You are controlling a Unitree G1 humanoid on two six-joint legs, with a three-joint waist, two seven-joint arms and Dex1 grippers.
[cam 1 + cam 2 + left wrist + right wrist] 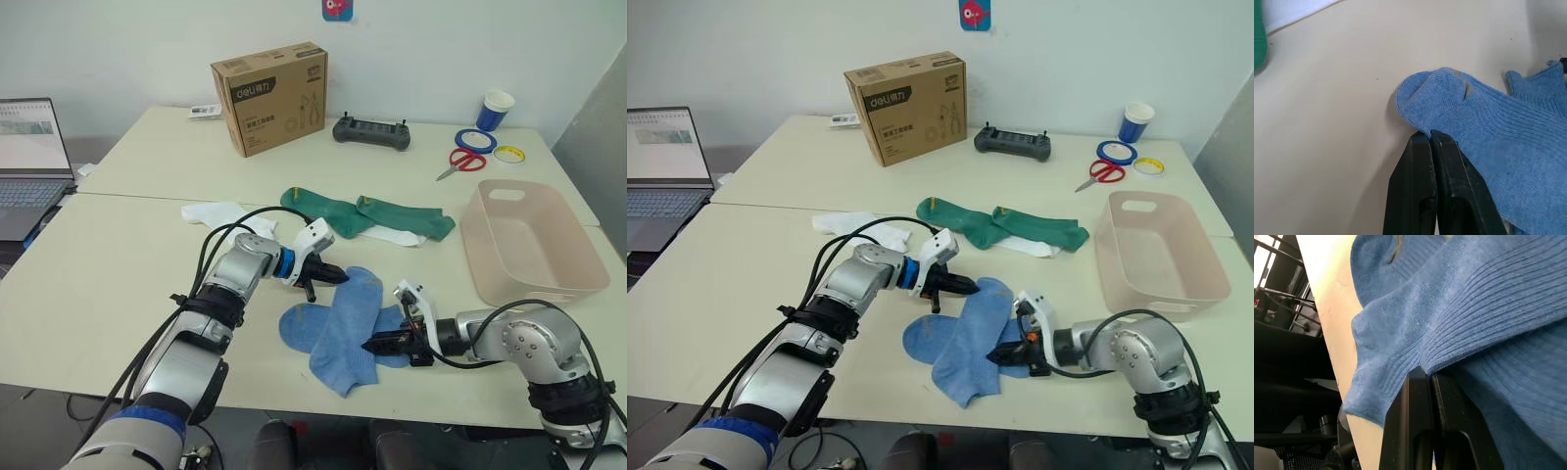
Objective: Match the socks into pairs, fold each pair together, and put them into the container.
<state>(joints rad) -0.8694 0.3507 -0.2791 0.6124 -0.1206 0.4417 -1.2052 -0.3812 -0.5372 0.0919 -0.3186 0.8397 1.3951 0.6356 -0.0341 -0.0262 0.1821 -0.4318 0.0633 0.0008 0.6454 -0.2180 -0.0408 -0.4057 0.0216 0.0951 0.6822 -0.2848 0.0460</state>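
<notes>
Both claws' tips hidden against blue socks (345,326).

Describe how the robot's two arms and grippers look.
Both arms are silver-grey metal with black joint bands and looping black cables. The left gripper has a white housing, a blue ring behind it and two black fingers. The right gripper has a white bracket and black fingers.

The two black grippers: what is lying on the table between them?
Between the left gripper and the right gripper lie the two light blue socks, overlapped, in both eye views; each gripper is shut on the fabric.
</notes>
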